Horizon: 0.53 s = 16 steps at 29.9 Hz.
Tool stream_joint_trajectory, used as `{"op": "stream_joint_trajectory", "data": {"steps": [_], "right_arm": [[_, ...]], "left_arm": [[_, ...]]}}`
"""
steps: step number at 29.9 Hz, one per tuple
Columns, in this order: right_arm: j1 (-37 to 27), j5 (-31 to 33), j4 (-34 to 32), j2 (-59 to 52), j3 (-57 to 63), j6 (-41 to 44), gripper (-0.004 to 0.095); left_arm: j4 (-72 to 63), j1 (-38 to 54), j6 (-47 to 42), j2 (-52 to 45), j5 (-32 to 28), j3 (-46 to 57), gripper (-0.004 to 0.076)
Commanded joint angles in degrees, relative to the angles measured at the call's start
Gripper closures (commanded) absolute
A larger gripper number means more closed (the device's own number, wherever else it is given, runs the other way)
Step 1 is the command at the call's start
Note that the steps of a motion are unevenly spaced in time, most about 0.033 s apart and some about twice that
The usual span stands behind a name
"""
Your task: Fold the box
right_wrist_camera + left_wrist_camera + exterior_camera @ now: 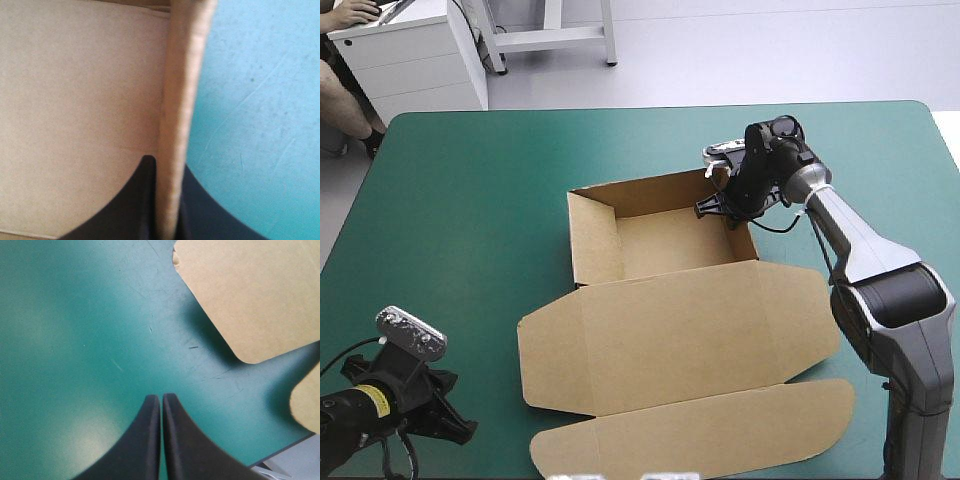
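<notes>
At the table's (pixel 470 200) near-left corner you have the left gripper (pixel 448 428) raised well over the bare teal-green cover (pixel 75 340), its black fingers (pixel 145 440) pressed together into one point with nothing between them. In its wrist view (pixel 161 397) two rounded brown corners of board lie flat on the cover just ahead of it and off to one side, apart from the fingertips.

The box (pixel 670 330) sits at the middle of the table as an open tray. Its left, far and right walls stand up, and its lid (pixel 690 320) lies flat on the cover, reaching toward the near edge, where the long end flap with rounded corners almost meets that edge.

At the tray's far-right corner your right gripper (pixel 720 205) comes down onto the right wall (pixel 740 240). In its wrist view (pixel 166 165) the jaws are clamped on that upright wall (pixel 182 90), one finger (pixel 130 210) inside the tray and the other outside over the cover.
</notes>
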Motion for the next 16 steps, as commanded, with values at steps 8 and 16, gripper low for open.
{"op": "stream_joint_trajectory", "data": {"steps": [8,16], "right_arm": [[-0.2,1.3,0.5,-3.5,-4.9,-4.9,0.0928],[-4.4,1.2,-3.9,-4.6,-16.1,-6.9,0.0928]], "left_arm": [[-0.1,-0.1,-0.2,0.3,-2.4,-1.4,0.0731],[-0.1,-0.1,-2.3,0.3,-2.3,-1.4,0.0731]]}}
